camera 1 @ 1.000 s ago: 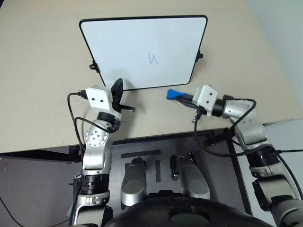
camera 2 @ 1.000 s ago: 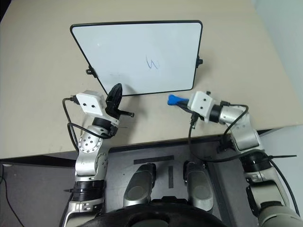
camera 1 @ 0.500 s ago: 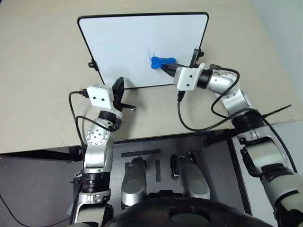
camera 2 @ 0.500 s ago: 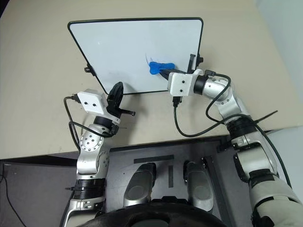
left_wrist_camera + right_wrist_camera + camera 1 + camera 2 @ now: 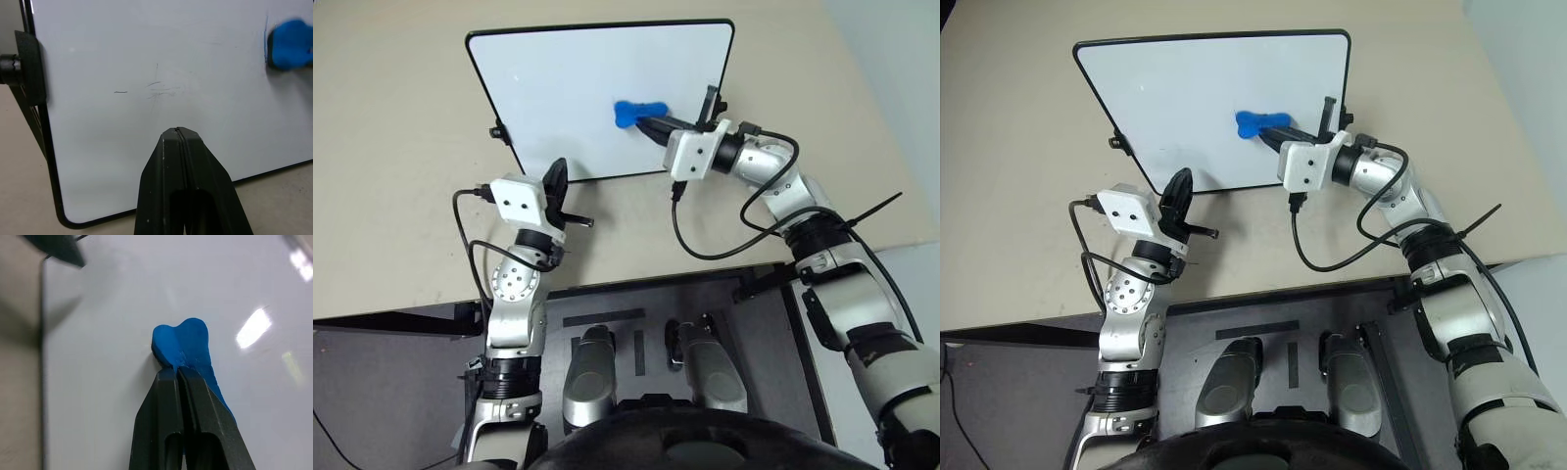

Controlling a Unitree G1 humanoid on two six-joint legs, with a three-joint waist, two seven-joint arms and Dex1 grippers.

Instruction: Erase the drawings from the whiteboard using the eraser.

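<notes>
Landmark: whiteboard (image 5: 578, 88), propped on table (image 5: 401, 147).
- L gripper (image 5: 556, 178): at board's near-left lower edge, fingers pressed together, empty, unmoved.
- Eraser (image 5: 639, 111): now on board face, right of centre; was off board near lower-right corner.
- R gripper (image 5: 656, 123): clamped on eraser.
- Drawings: squiggle still partly visible beside eraser; erasing likely nearly done.

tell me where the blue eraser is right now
In the left eye view the blue eraser is against the whiteboard, right of its centre, pinched in the right gripper.
</notes>
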